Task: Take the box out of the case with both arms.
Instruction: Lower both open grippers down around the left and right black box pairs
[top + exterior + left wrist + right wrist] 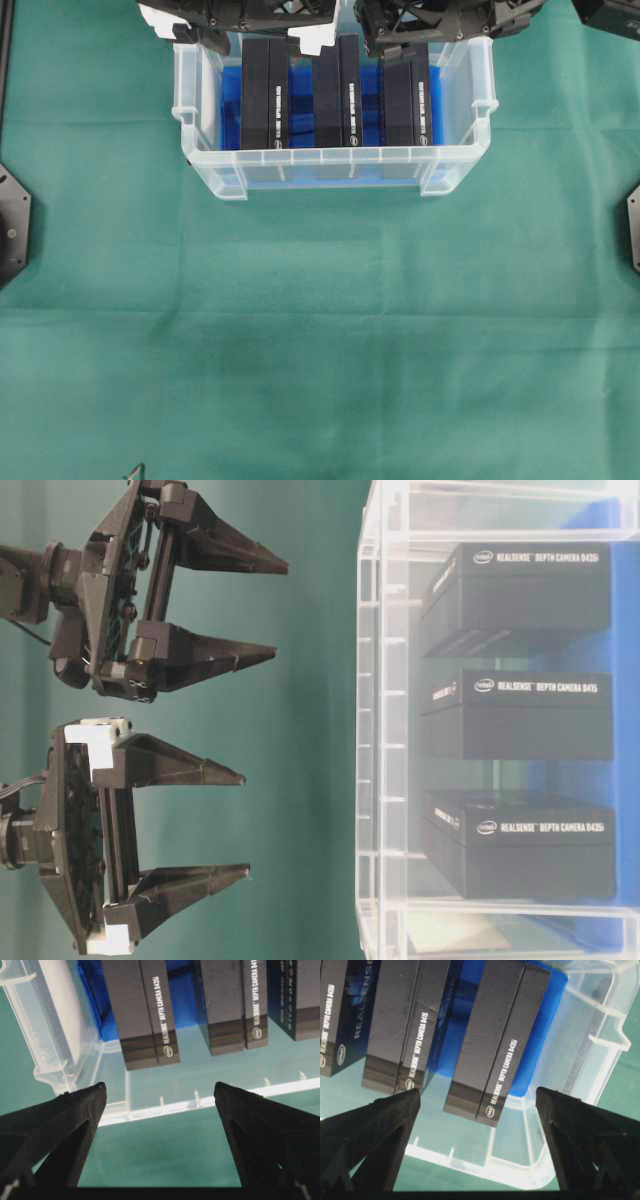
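Three boxes, two wide-open claws, nothing gripped yet

Three slim black cardboard boxes stand on edge, side by side with gaps between, inside the large clear plastic case [330,168] with its rimmed edge and blue liner [95,990], which sits on the green cloth-covered table [320,350]. In the overhead view they are the left box [265,92], the middle box [337,90] and the right box [407,93].

Both claws hang above the case's far side, apart from everything. The left gripper [160,1097], the one with white parts, has its jaws spread fully and holds nothing; the right gripper [477,1100] is equally wide and equally empty.

Which box is meant I cannot tell; the left wrist view looks towards the left box, the right wrist view towards the right one.

Risks, as I judge them: the gaps between boxes are narrow, so a descending finger could land on a box top or tip a neighbour. Uneven lifting by the two arms could tilt the box and jam it against the case wall, or drag the light case along.
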